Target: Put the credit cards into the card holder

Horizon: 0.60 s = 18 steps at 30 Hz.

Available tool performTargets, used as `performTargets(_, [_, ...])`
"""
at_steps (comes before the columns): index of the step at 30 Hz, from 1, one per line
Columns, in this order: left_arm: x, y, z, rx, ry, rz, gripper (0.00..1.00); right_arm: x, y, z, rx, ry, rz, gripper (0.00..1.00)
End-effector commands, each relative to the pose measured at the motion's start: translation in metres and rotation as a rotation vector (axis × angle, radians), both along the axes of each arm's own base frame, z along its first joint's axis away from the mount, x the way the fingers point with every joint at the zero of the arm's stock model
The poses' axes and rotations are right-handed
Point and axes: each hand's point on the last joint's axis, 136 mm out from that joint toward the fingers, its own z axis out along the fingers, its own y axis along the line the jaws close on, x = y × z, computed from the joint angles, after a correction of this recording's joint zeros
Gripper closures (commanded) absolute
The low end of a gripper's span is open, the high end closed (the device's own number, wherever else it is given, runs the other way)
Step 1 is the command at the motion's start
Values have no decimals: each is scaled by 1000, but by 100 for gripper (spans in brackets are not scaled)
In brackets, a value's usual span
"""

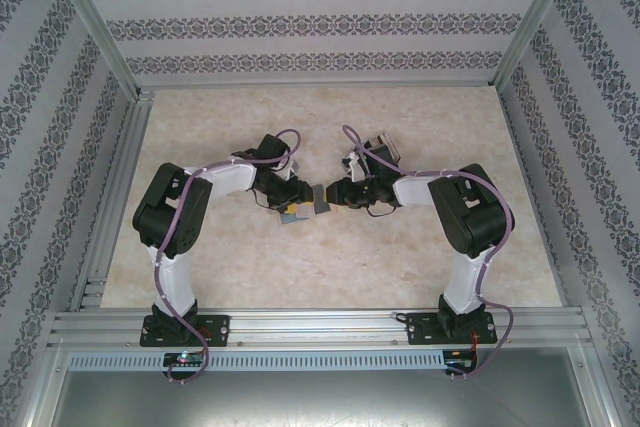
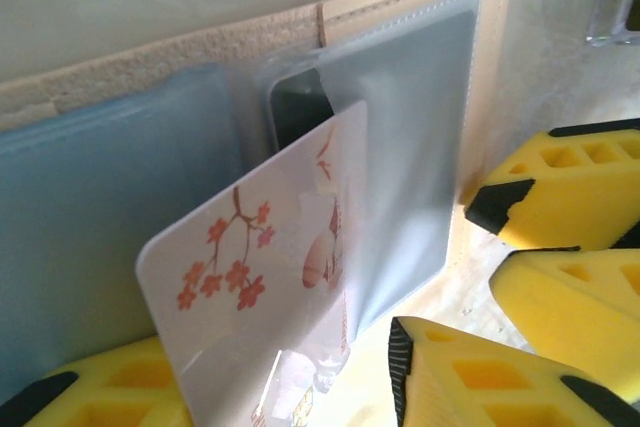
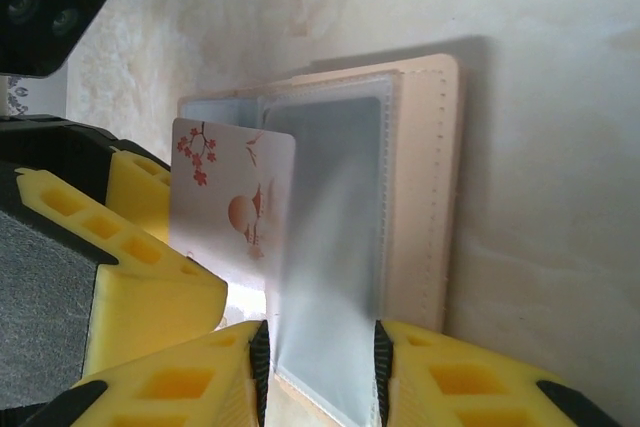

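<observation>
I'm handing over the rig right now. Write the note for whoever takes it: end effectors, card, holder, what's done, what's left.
Left end effector: open, jaws apart on either side of the blossom card, apparently not gripping it.
Right end effector: part open at the card holder, its clear sleeve between the jaws.
Done: one edge of the blossom card is tucked under the sleeve; most of it sticks out, tilted.
Left: push it fully in. A dark card seems already pocketed.

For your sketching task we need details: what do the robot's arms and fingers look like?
Left arm and right arm: black joints, white links, black bases. A lilac cable loops along each. The fingers are yellow blocks with square cut-outs and black tips.
</observation>
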Motion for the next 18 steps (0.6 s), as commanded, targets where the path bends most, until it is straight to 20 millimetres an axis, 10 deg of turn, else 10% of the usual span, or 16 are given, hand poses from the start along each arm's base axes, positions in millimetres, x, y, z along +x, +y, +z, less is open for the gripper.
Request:
performTargets(1, [-21, 33, -22, 206, 74, -17, 53, 2, 2, 1, 12, 11, 5, 64])
performTargets(13, [-19, 39, -23, 285, 63, -53, 57, 1, 3, 0, 11, 15, 12, 64])
performTargets(18, [-14, 33, -27, 246, 47, -19, 79, -1, 9, 4, 22, 4, 34, 64])
